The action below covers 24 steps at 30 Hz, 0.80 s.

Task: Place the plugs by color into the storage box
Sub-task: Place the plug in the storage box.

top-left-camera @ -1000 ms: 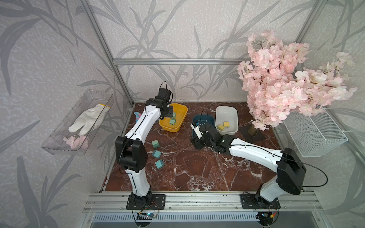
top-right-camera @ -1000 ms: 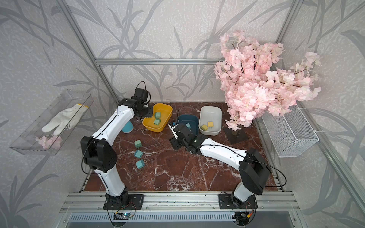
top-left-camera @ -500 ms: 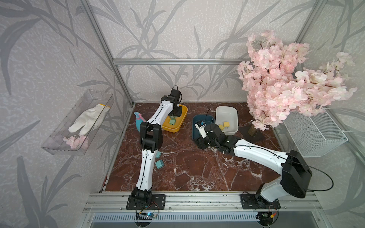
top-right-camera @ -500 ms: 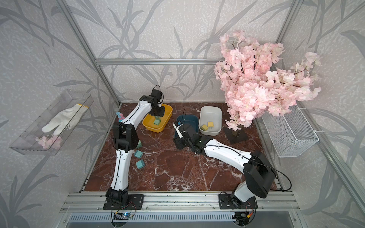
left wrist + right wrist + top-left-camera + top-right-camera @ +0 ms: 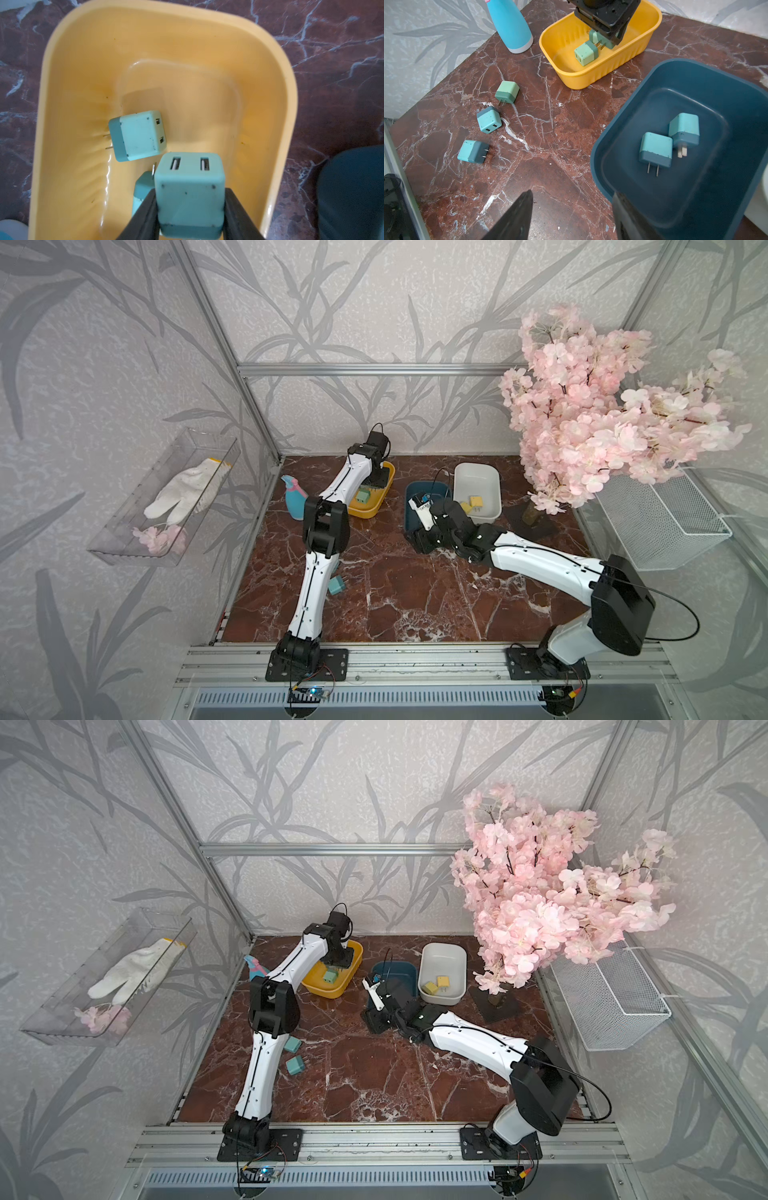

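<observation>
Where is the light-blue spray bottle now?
In a top view, the light-blue plastic spray bottle stands upright near the table's left edge, beside the yellow plastic bin.

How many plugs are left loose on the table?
3. A green plug lies nearest the yellow bin, a blue plug beside it, a second blue plug farthest out. From above the left arm covers part of the cluster; none seems hidden otherwise.

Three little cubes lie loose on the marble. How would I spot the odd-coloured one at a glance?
Find the yellow tub beside the blue spray bottle. On the marble table near it, three loose plugs lie in a line, and the sage green plug is the end one closest to the tub. Its neighbours, the middle plug and the far plug, are teal-blue.
</observation>
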Motion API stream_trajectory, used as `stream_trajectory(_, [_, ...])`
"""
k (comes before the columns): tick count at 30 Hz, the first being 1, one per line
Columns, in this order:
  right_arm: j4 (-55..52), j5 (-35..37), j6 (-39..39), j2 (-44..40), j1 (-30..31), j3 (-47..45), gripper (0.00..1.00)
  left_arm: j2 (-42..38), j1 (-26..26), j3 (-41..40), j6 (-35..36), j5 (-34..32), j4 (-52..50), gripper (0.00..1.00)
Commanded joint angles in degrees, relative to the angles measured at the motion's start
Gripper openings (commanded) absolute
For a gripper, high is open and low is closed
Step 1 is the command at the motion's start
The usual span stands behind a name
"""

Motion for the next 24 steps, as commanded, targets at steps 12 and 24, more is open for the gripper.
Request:
stream_trajectory(12, [1.70, -1.30, 2.00, 1.45, -0.43, 0.93, 0.66, -1.37, -0.36, 1.69, -1.24, -1.84, -1.73, 0.61])
stream_trajectory(24, [0.02, -5.55, 5.19, -2.25, -0.16, 2.46, 0.66, -22.29, -1.08, -16.27, -7.84, -0.06, 1.29, 0.61])
